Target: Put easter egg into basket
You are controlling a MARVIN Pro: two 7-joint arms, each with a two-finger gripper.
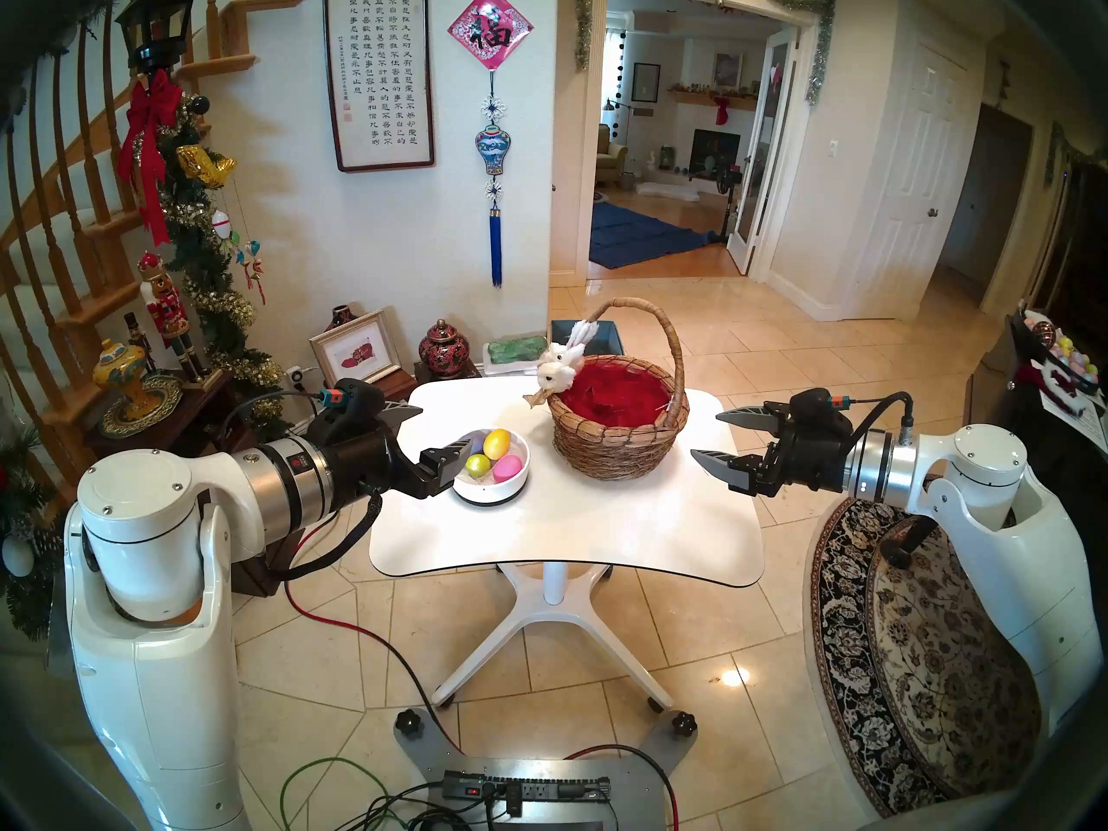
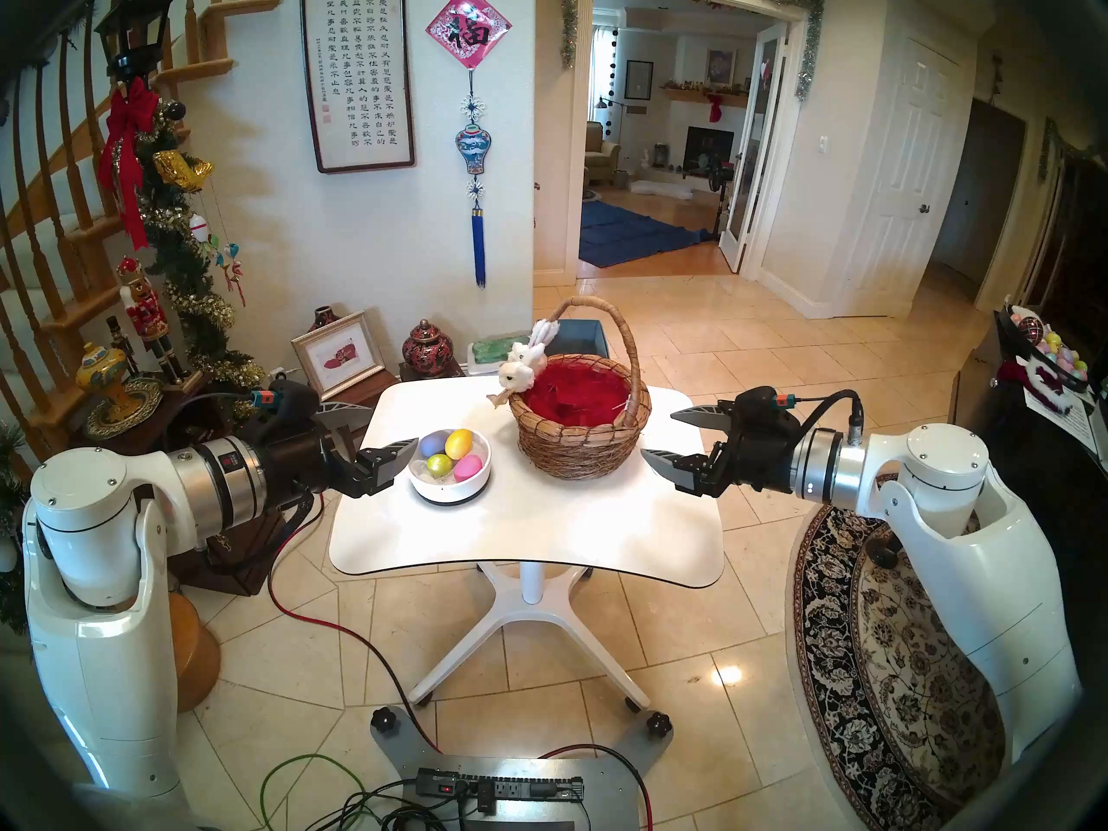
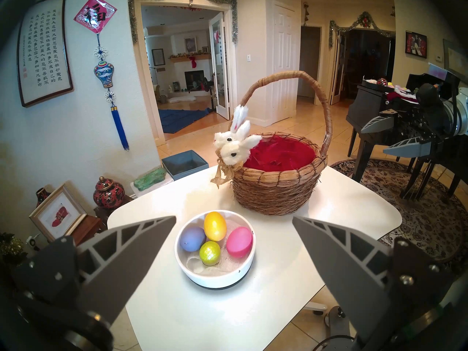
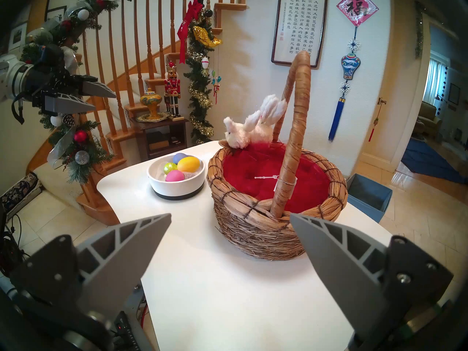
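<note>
tan woven basket [image 3: 276, 191] with red lining [image 3: 278, 155], white plush bunny [image 3: 234, 149] on rim; white bowl [image 3: 215, 272] with dark base holds four eggs: yellow egg [image 3: 215, 226], purple-blue egg [image 3: 192, 239], glittery green egg [image 3: 209, 252], pink egg [image 3: 239, 242]; table [image 3: 228, 317] plain white; gripper fingers [image 3: 121, 254] grey on black mounts; floor tiles [image 1: 749, 356] beige; rug [image 1: 935, 662] dark with cream floral pattern
</note>
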